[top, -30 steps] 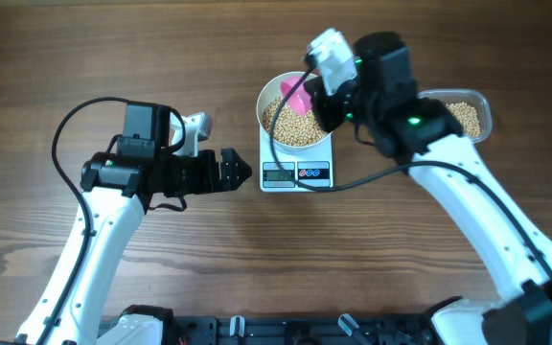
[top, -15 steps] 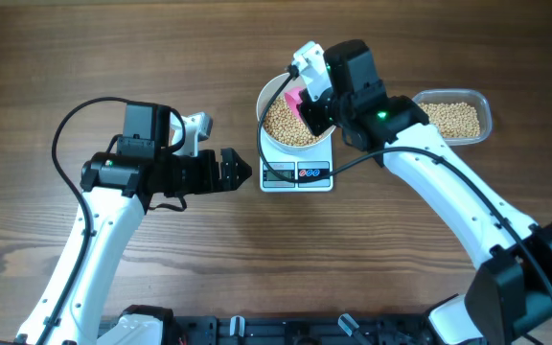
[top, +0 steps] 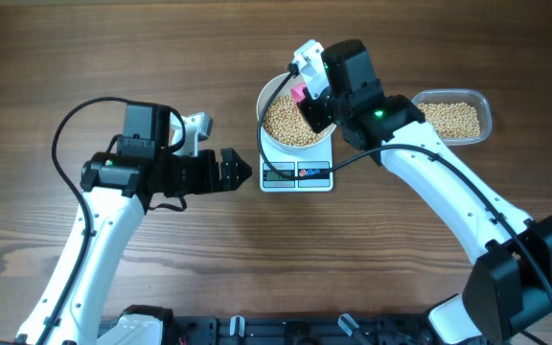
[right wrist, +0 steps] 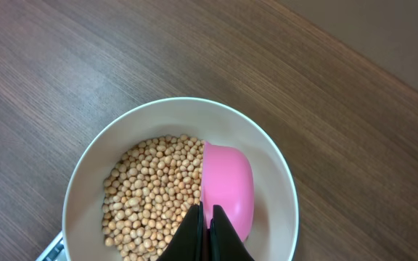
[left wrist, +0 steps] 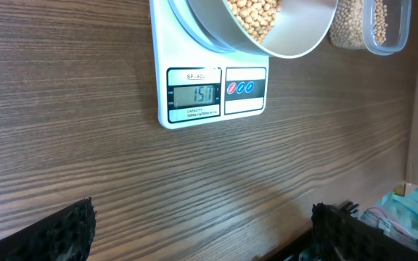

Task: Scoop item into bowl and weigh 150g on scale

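Right gripper (right wrist: 205, 212), clamped on the pink scoop (right wrist: 227, 185) inside the bowl (right wrist: 271, 196), may press on the beans (right wrist: 151, 192), so we risk a false scale (left wrist: 209, 94) reading

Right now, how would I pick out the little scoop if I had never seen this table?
Find the white scale at the centre; a white bowl of beans sits on it. The scoop is the only pink thing inside, held by the right tool.

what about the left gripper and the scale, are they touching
Apart. The left wrist view shows bare table between the left gripper and the scale; the overhead view shows a gap too.
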Available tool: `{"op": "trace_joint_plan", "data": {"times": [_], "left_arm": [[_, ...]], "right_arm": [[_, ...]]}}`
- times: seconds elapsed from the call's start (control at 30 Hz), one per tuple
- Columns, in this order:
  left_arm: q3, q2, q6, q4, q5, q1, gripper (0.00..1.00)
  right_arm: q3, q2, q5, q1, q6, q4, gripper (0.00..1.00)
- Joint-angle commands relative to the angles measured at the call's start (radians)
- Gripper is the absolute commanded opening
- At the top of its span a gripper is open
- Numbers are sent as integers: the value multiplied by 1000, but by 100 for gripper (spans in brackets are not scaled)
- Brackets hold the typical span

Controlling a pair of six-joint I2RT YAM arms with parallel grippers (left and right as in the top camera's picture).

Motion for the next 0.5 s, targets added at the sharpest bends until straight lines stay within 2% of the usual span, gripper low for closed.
{"op": "trace_joint_plan", "data": {"times": [0.0, 0.47], "left_arm": [[21, -2, -2, 3, 12, -3, 100], [21, -2, -2, 3, 12, -3, 100]], "right_arm": [[1, 19, 18, 3, -6, 4, 4], [1, 26, 8, 3, 32, 12, 4]]}}
